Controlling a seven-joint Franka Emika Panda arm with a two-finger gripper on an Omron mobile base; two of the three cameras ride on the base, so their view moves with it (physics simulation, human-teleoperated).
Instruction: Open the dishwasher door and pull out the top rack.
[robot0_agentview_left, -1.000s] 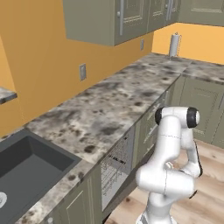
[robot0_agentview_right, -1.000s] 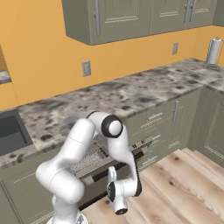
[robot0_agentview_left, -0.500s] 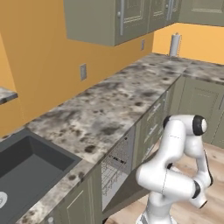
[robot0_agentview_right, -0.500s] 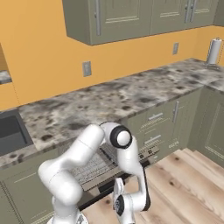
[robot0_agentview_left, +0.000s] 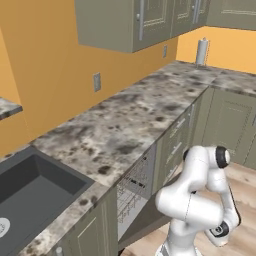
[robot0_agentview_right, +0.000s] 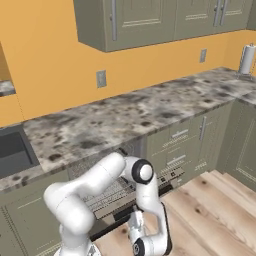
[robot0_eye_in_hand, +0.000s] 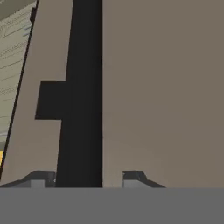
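1. Since a second ago the arm has swung down and outward toward the floor, and the dishwasher door (robot0_agentview_right: 112, 225) has dropped from partly ajar to about half open.
2. In the hand view the tool (robot0_eye_in_hand: 89, 177) sits right over the door's dark bar handle (robot0_eye_in_hand: 81, 87); its tips stand on either side of the bar with a little room, so it looks loosened rather than clamped, though I cannot tell for sure whether it touches.
3. The door hangs half open in front of the opening under the stone-patterned desk (robot0_agentview_right: 150, 107), between the lighter cabinet fronts.
4. The top rack (robot0_agentview_right: 112, 192), a light wire basket, sits inside the opening behind the arm's forearm; I can make out nothing in it.
5. In the left base view, wire racking (robot0_agentview_left: 135, 192) shows inside the cavity, and the black sink (robot0_agentview_left: 30, 200) lies well to the side.
6. Judgement: the door-opening step is not finished; next the tool must lower the door further, then let go of the handle, rise, and reach in to catch the rack's front edge.
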